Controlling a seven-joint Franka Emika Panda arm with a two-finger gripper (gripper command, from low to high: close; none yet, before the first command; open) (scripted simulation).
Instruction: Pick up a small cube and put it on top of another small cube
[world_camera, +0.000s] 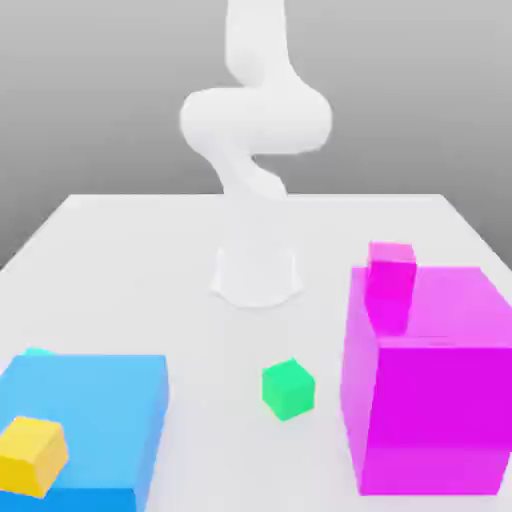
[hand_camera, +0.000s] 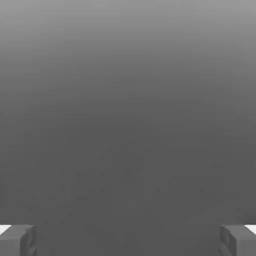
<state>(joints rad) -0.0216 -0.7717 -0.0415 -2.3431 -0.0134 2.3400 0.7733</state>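
Apparently the fingers (hand_camera: 128, 240) stand apart, empty; lowering them askew to the turned green cube (world_camera: 288, 390) at near centre could knock it away.

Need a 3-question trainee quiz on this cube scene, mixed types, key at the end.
1. True or false: in the exterior view, the small green cube appears between the big blue block and the big magenta block.
2. What partly hides the small turquoise cube in the exterior view? A) the big magenta block B) the big blue block C) the small green cube
3. Fill in, "open" or "shut": the claw is ___.

Key: 1. true; 2. B; 3. open
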